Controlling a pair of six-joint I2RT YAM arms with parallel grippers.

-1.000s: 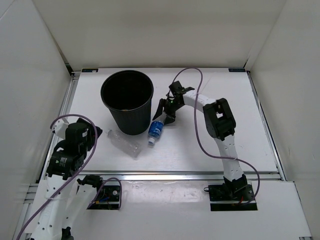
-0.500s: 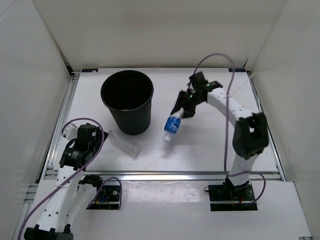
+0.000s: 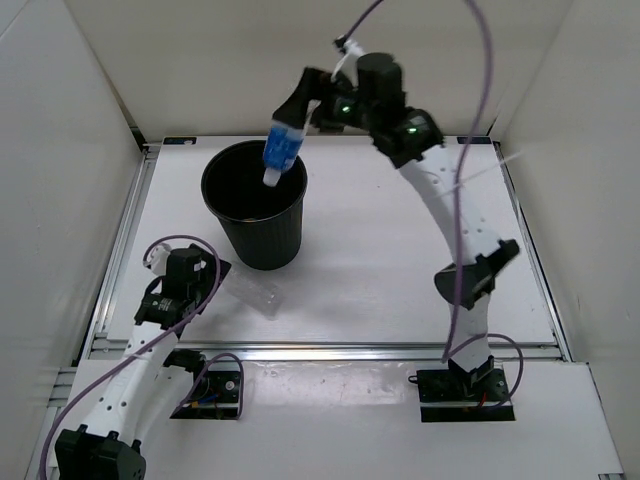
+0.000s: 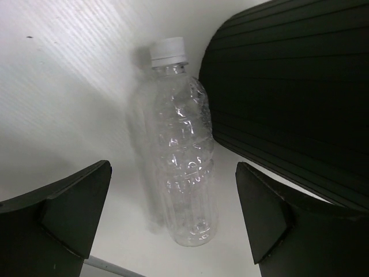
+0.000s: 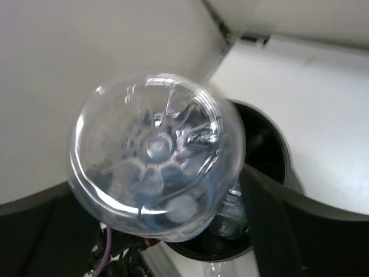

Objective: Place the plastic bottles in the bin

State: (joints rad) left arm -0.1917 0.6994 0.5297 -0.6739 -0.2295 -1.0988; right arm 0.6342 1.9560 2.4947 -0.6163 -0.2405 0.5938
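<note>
Right hand [image 3: 303, 100] hangs high over the far side of the worktop [image 3: 400, 260], above the bin [image 3: 262, 235]. The blue-label bottle [image 3: 281, 146] is at its fingertips, tilted cap-down, with the white cap over the bin's open mouth and the body above the rim. In the right wrist view the bottle's clear base fills the space between the two dark fingers [image 5: 288, 231], but I cannot tell whether they are gripping it or have let go. Left hand [image 4: 173, 166] is low near the front left of the worktop with its jaws spread wide and nothing in them. Just ahead of it the clear bottle [image 4: 187, 190] lies on its side on the worktop, close beside the bin's ribbed wall, white cap pointing toward the hand.
</note>
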